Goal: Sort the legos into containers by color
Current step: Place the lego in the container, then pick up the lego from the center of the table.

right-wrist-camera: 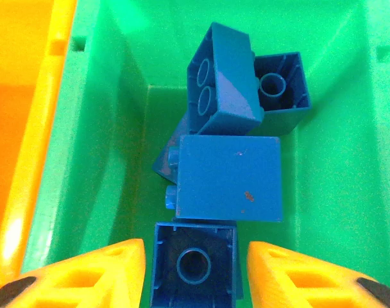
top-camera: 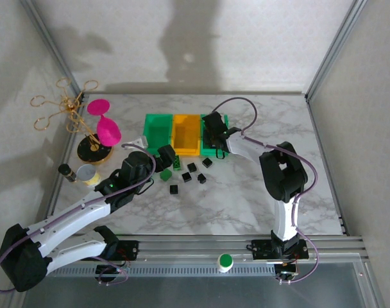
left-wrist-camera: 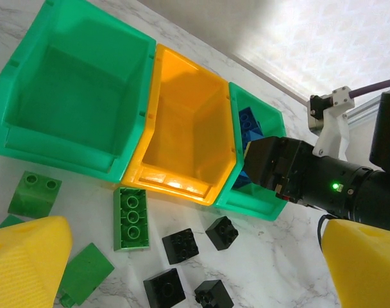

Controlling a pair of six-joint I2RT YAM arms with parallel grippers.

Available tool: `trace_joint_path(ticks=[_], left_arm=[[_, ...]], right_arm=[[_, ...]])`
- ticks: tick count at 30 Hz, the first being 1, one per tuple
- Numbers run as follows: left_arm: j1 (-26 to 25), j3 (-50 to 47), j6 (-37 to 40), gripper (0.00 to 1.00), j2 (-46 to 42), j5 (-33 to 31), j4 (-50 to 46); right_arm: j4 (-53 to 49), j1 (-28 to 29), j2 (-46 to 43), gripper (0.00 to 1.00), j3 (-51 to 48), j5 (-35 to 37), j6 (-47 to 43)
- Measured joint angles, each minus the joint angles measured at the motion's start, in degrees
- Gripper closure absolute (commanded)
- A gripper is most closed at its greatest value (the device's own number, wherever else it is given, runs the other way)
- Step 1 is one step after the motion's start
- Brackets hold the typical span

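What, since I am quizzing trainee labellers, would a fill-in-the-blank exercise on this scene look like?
1. The legos in the right green bin are all ____.
2. The orange-yellow bin stands ____ the two green ones.
3. The left green bin holds ____ legos.
4. The black legos lie on the ____.
Missing words: blue; between; no; table.

Three open bins stand in a row at upper centre: the left green bin (top-camera: 158, 129) and the orange-yellow bin (top-camera: 186, 133) sit empty, while the right green bin (right-wrist-camera: 92, 128) holds a jumbled heap of blue bricks (right-wrist-camera: 227, 176). Just below the row, black bricks (left-wrist-camera: 180, 246) and green bricks (left-wrist-camera: 131, 218) lie scattered.
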Motion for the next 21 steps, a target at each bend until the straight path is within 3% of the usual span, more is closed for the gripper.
trace_joint_path(ticks=[10,21], left_arm=[[0.0,0.0,-0.02,0.0,-2.93,2.82,-1.25],[-1.11,-2.19,-0.04,0.0,-6.99,5.86,-4.11]], right_arm=[[-0.07,2.1,-12.81,0.43,-6.45,-0.39,0.0],[0.11,14.86,-20.65,0.39,-23.04,-2.08,1.64]])
